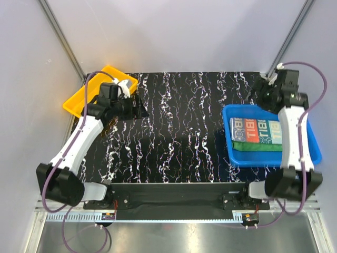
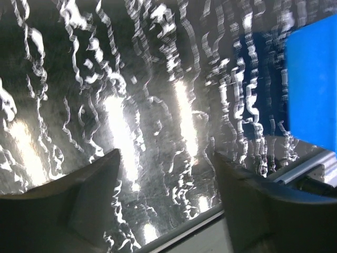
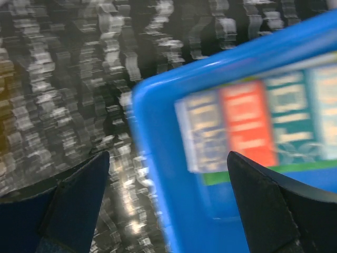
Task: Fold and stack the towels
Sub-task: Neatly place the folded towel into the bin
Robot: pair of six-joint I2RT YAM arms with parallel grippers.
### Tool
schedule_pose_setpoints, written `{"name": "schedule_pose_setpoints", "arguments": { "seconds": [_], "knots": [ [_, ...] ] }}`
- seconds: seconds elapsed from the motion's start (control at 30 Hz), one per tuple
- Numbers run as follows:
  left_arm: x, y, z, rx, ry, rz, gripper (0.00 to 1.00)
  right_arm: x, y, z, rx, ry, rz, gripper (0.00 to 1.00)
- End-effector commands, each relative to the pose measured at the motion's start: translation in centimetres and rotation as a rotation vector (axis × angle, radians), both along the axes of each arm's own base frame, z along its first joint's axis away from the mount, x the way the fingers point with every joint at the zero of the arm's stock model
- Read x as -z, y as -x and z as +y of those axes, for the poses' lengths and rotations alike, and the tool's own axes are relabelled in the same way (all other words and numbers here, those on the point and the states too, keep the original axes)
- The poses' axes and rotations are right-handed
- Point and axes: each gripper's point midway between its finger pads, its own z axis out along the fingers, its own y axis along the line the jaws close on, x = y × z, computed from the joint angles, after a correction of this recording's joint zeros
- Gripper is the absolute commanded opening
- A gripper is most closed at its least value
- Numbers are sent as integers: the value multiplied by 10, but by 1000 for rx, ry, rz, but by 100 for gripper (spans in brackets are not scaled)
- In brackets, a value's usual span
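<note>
Two folded towels lie stacked in the blue bin (image 1: pixel 310 145) at the right. The white and teal towel with red-orange print (image 1: pixel 255 130) is on top, and a green towel (image 1: pixel 258 147) shows along its near edge. My right gripper (image 1: pixel 261 88) hovers open and empty just behind the bin's back left corner. In the right wrist view, motion-blurred, the printed towel (image 3: pixel 247 124) and green towel (image 3: pixel 231 176) lie in the bin (image 3: pixel 152 132) ahead of my right gripper (image 3: pixel 168 154). My left gripper (image 1: pixel 138 108) is open and empty over the table's back left, beside the yellow tray.
A yellow tray (image 1: pixel 84 100) sits at the table's back left corner. The black marbled table (image 1: pixel 179 126) spreads between the arms. The left wrist view, past my left gripper (image 2: pixel 167 153), shows the table and the bin (image 2: pixel 313 79) far off.
</note>
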Motion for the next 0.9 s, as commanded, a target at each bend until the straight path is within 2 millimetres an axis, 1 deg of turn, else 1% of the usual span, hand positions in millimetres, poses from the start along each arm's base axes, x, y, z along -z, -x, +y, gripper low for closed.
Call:
{"name": "schedule_pose_setpoints", "arguments": {
  "seconds": [0.0,0.03,0.07,0.13,0.17,0.2,0.23,0.27,0.3,0.33,0.37,0.4,0.43,0.47,0.57,0.6,0.7,0.8,0.87],
  "knots": [
    [-84,-2,-14,69,114,-247,86,-51,4,73,-178,-281,-232,100],
    [-98,-3,-17,82,135,-290,98,-61,5,84,-220,-294,-276,100],
    [-109,1,-21,110,158,-314,99,-69,16,92,-255,-308,-308,100],
    [-129,6,-21,122,170,-374,99,-82,24,98,-252,-345,-357,100],
    [-134,8,-21,134,167,-394,99,-85,35,102,-258,-362,-378,100],
    [-147,14,-20,142,174,-445,99,-87,41,105,-269,-371,-389,100],
    [-151,17,-18,144,176,-468,99,-91,45,107,-276,-376,-409,100],
    [-156,21,-18,148,181,-494,99,-89,55,111,-293,-387,-420,100],
    [-173,29,-18,164,201,-575,99,-91,58,112,-310,-378,-443,100],
    [-167,33,-18,166,204,-580,99,-84,62,113,-309,-379,-439,100],
    [-174,41,-15,160,206,-624,99,-88,68,114,-313,-373,-463,100],
    [-177,42,-13,151,208,-653,99,-89,71,114,-313,-372,-479,100],
    [-170,42,-11,139,202,-651,99,-85,73,115,-311,-382,-475,100],
    [-171,46,-9,138,198,-660,99,-90,78,117,-317,-385,-499,100],
    [-165,47,-8,136,184,-640,99,-90,82,119,-329,-387,-510,100],
    [-161,47,-8,140,180,-621,99,-90,82,119,-343,-380,-519,100],
    [-161,49,-10,155,186,-610,99,-86,81,122,-383,-371,-521,100],
    [-163,50,-10,152,191,-621,99,-89,81,123,-405,-355,-519,100],
    [-164,50,-9,149,190,-625,99,-94,82,123,-418,-346,-530,100]
  ]
}}
